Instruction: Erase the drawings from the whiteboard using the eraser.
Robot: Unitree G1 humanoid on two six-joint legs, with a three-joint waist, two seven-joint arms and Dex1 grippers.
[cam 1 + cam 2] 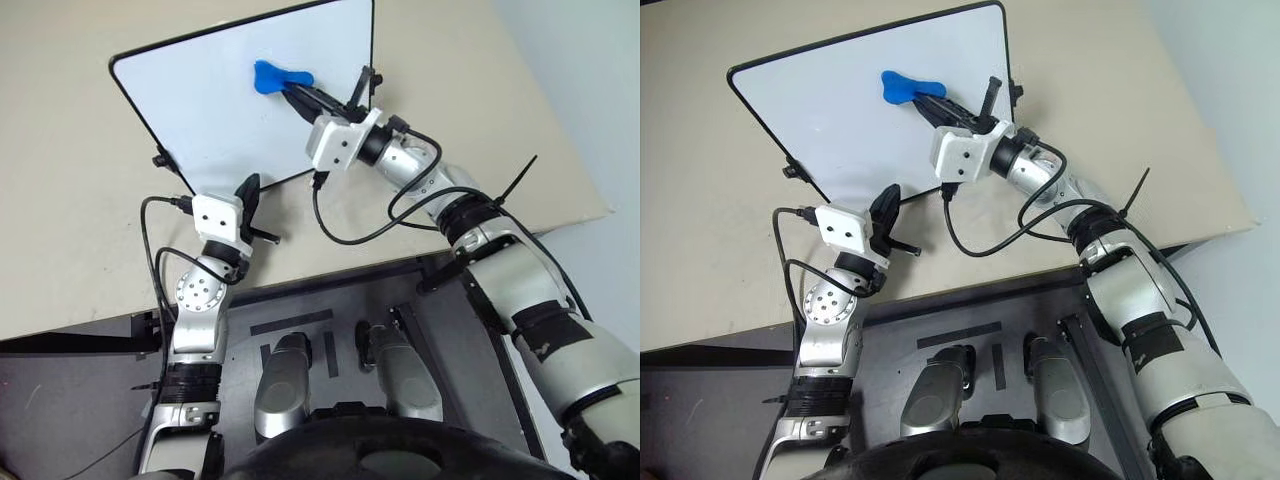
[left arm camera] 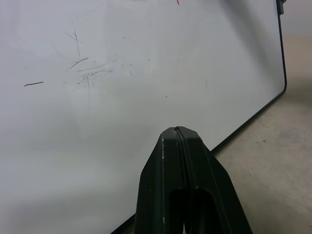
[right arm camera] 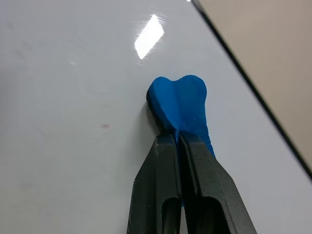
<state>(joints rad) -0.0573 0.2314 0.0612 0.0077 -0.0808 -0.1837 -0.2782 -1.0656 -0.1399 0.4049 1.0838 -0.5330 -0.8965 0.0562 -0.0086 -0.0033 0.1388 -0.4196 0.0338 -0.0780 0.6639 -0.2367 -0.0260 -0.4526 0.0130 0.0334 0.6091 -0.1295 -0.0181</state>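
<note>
Right gripper clamps blue eraser, pressed on whiteboard near top right corner. Left gripper closed, empty, at bottom edge. Drawings nearly gone; thin strokes and small marks remain.

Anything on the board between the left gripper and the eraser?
Bare white whiteboard separates the left gripper from the eraser in the left eye view; the left wrist view shows thin dark strokes and small red marks.

Bright, even light falls from overhead, and the whiteboard and the desk show only soft shadows. A sharp patch of glare sits on the board in the right wrist view, beside the eraser. In both wrist views the near black fingers look slightly soft.
</note>
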